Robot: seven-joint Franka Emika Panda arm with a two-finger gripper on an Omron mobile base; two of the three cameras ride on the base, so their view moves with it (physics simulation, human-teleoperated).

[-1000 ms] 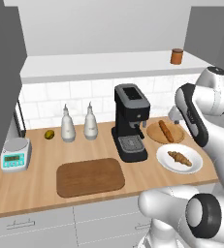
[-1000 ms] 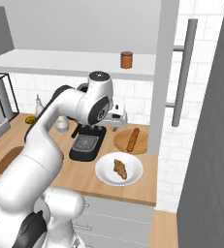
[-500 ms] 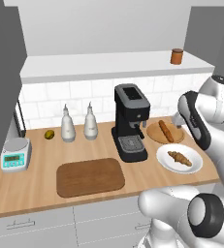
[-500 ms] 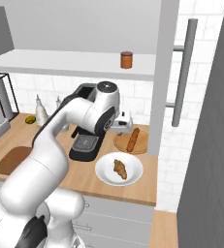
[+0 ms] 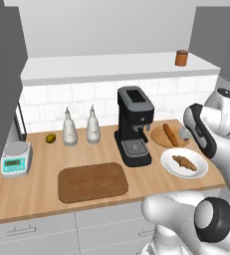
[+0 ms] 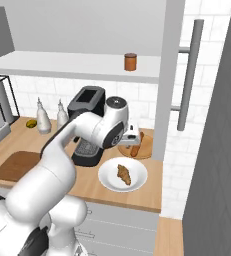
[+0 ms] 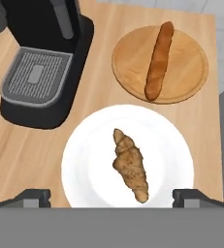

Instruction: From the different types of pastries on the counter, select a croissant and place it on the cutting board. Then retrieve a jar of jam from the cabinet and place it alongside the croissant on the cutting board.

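Hovering above the white plate, the tool stands wide open and empty — the croissant lies on that plate, beside the coffee machine. The board sits on the tabletop left of the machine; the jar stands on the shelf above.

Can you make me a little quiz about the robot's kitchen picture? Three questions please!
1. What does the croissant lie on?
A. the white plate
B. the cutting board
C. the round wooden plate

2. True or false: the jar of jam stands on the shelf above the counter.

3. Fill in: the gripper hangs over the croissant with its jaws ____.

Key: 1 A; 2 true; 3 open.
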